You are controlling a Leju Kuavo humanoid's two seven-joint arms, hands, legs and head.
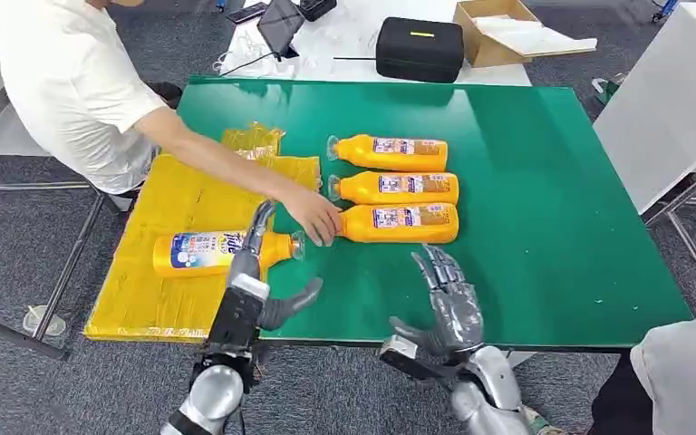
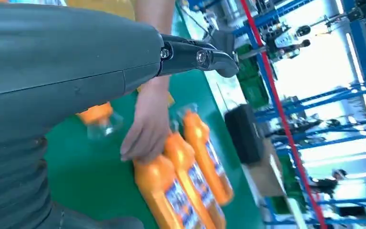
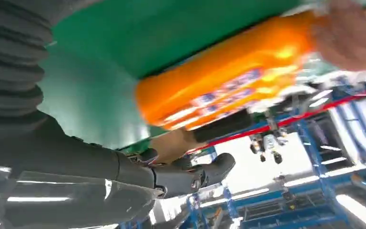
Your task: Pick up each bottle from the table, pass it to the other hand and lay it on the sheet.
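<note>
- Over the near edge of the green surface (image 1: 544,163): left hand (image 1: 256,272) hovering with fingers spread, holding nothing, reaching above a bottle (image 1: 222,251) lying on the yellow sheet (image 1: 163,199).
- Right hand (image 1: 449,294) likewise splayed and empty, just short of three bottles (image 1: 397,186) lying side by side.
- Person's hand (image 1: 315,217) touching the nearest bottle's cap; left wrist view showing this closer.
</note>
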